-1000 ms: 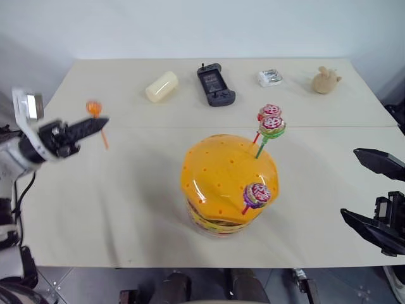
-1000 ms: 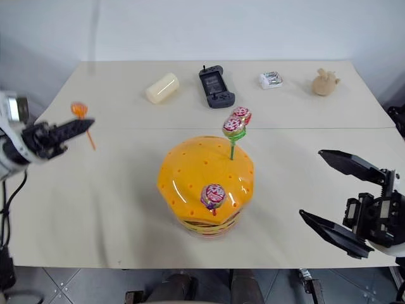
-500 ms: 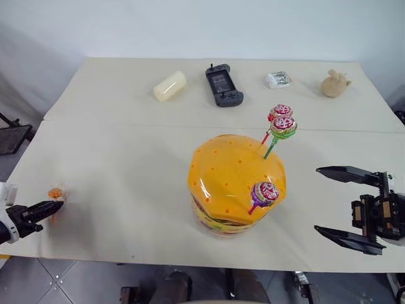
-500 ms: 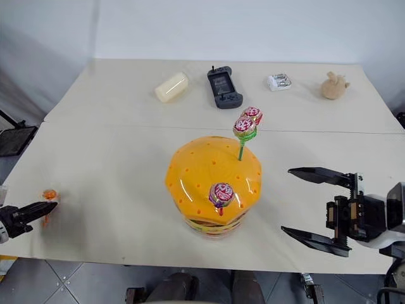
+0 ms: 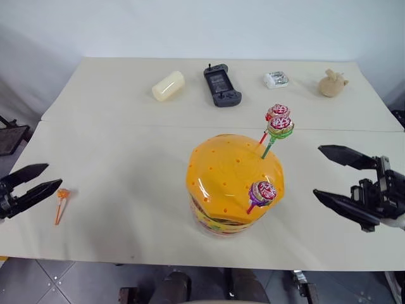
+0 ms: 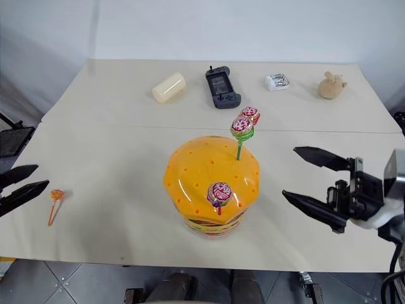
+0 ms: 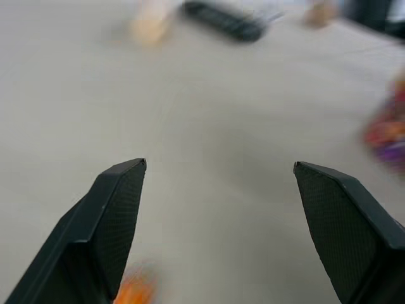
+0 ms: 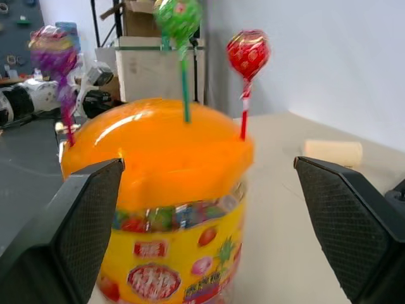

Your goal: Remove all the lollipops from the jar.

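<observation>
The burger-shaped jar [image 5: 231,183] stands at the table's front middle. Three lollipops stick up from its orange dome: a red-stick one [image 5: 277,113], a green-stick one [image 5: 281,125] and a purple-wrapped one [image 5: 261,192] low on the front right. An orange-stick lollipop [image 5: 61,196] lies flat on the table near the front left corner. My left gripper [image 5: 54,175] is open just left of it, holding nothing. My right gripper [image 5: 317,171] stands open to the right of the jar, apart from it; its wrist view faces the jar [image 8: 171,190].
Along the far side lie a cream cylinder [image 5: 166,85], a black game controller [image 5: 219,83], a small white packet [image 5: 276,79] and a beige toy [image 5: 332,82]. The table's front edge [image 5: 158,261] runs close under the jar.
My left gripper has opened and let go of the orange-stick lollipop, which now lies on the table; the hand drew back to the left. My right gripper edged slightly nearer the jar.
</observation>
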